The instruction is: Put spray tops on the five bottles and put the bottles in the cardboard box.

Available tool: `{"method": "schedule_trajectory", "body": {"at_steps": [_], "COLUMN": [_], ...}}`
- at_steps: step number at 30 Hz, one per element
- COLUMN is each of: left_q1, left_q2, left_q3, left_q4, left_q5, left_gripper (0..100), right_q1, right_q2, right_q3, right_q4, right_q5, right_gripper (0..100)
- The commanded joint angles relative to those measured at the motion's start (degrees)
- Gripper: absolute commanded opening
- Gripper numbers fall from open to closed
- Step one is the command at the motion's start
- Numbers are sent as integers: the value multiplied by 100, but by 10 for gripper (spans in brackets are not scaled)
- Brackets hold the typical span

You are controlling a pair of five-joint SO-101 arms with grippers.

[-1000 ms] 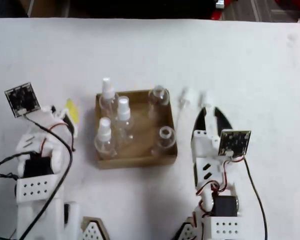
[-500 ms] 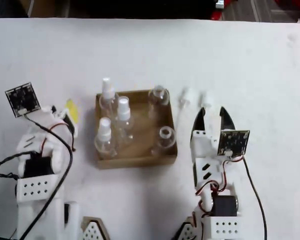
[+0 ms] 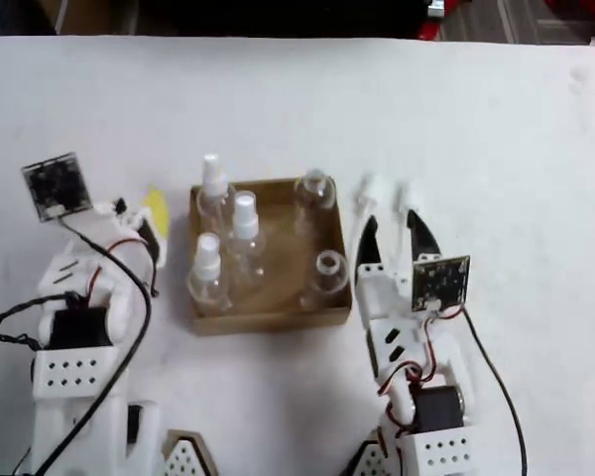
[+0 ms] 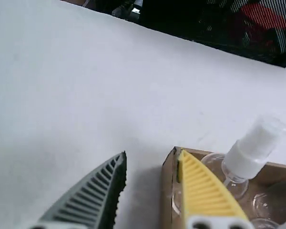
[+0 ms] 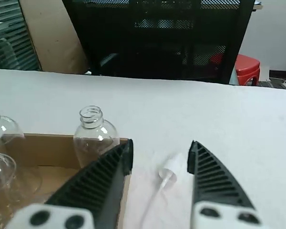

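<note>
The cardboard box (image 3: 268, 315) holds five clear bottles. Three carry white spray tops, such as one at the back left (image 3: 214, 186). Two stand uncapped on the box's right side (image 3: 315, 188) (image 3: 327, 268). Two loose spray tops (image 3: 369, 187) (image 3: 409, 194) lie on the table right of the box. My right gripper (image 3: 389, 220) is open just short of them. In the right wrist view a spray top (image 5: 168, 169) lies ahead between the black fingers of that gripper (image 5: 160, 143), beside an uncapped bottle (image 5: 94, 131). My left gripper (image 3: 147, 214) (image 4: 151, 153) is open at the box's left corner (image 4: 168, 167).
White table (image 3: 297, 99) all around, with free room behind and to the right of the box. The far table edge meets dark furniture (image 5: 157, 38). A capped bottle (image 4: 250, 152) stands just inside the box near my left gripper's yellow finger (image 4: 205, 195).
My right arm has shifted left, its open fingers closing in on the loose spray tops. The left arm has edged forward and right toward the box.
</note>
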Motion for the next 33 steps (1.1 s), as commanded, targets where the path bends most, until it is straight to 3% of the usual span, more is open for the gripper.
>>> {"method": "schedule_trajectory", "body": {"at_steps": [1, 8, 17, 21, 28, 33], "left_q1": [66, 13, -321, 48, 743, 470], "left_q2": [-75, -84, -84, -57, 391, 2053], "left_q3": [158, 1644, 1644, 985, -1116, -1591], "left_q4": [-475, -3112, -3156, -2303, -185, -105], "left_q5": [-246, -237, -281, -862, -1125, -1116], "left_gripper": [168, 167, 166, 166, 165, 165], "right_q1": [-198, -268, -418, -251, 409, 374], "right_q2": [-48, -48, -48, -48, -40, -48], "right_q3": [53, 53, 53, 53, 53, 53], "right_q4": [-347, -848, -444, -400, -198, -92], "right_q5": [-18, -18, -18, 273, 2180, 2242], "right_gripper": [173, 173, 173, 173, 170, 61]}}
